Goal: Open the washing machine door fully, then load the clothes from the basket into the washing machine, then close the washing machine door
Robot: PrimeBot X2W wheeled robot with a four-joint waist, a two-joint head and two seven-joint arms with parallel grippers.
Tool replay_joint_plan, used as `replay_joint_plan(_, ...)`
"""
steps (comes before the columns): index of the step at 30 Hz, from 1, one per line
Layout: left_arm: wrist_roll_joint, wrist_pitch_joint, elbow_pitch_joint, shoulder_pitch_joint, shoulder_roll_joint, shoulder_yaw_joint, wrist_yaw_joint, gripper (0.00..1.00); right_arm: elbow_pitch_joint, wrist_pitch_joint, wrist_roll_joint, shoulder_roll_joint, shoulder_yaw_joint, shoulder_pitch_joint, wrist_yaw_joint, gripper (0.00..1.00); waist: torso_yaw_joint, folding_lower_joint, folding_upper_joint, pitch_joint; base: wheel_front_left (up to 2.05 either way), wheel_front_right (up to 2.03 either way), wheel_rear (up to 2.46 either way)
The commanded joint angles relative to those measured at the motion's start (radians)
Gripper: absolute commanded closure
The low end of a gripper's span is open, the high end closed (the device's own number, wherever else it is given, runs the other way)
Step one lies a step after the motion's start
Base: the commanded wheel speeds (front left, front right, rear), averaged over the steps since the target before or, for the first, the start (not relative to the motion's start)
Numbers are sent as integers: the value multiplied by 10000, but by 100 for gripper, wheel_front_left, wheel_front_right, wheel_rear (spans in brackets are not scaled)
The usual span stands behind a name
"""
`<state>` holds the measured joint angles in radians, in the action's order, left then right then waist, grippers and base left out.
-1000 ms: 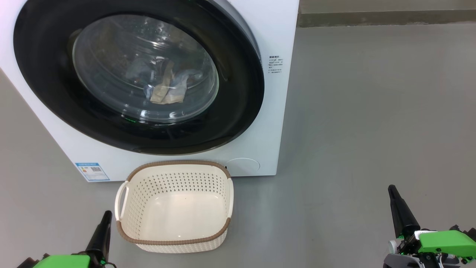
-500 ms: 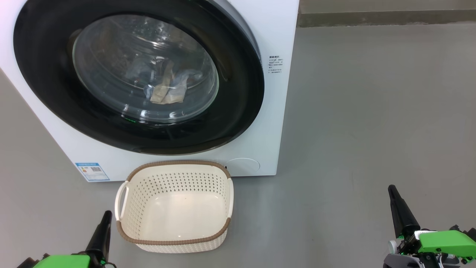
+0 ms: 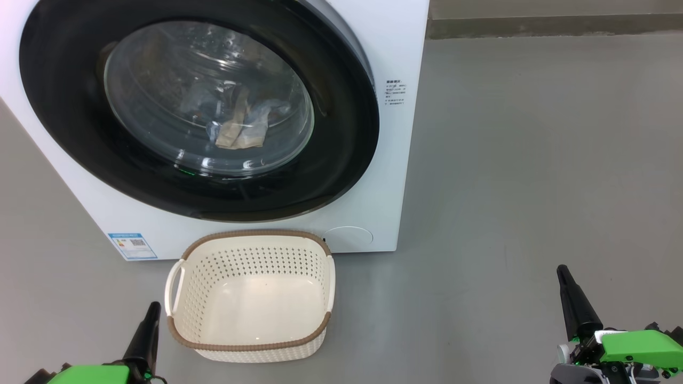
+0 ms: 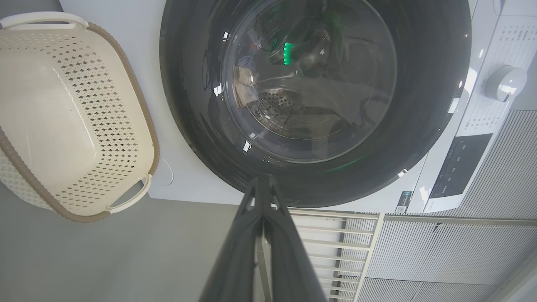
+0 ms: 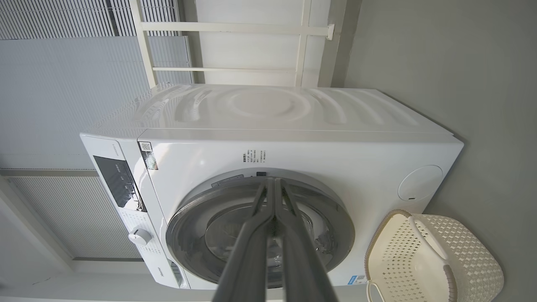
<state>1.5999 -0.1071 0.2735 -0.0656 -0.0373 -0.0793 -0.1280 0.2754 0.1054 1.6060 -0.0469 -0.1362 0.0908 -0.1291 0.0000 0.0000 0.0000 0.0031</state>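
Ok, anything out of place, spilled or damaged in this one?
Nothing stands out. The washing machine door looks shut with clothes behind its glass, the basket sits upright and empty on the floor, nothing spilled.

Smooth matte grey floor [image 3: 533, 160] ahead of me under soft, even light. A darker strip [image 3: 555, 26] runs along its far edge, probably skirting. The wall behind has pale ribbed panels [image 4: 461, 251] and a white bar frame [image 5: 235, 28] against it.
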Motion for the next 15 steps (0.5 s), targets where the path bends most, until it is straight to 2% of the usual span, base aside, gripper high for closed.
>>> replay_joint_plan(1, 86, -63, -287, -423, -129, -347, -27, 100, -307, 79, 26, -33, 224, 171, -16, 100, 0, 0, 0, 0, 0, 0, 0)
replay_joint_plan(15, 87, -62, -287, -423, -129, -346, -27, 100, -307, 79, 26, -33, 224, 171, -16, 100, 0, 0, 0, 0, 0, 0, 0)
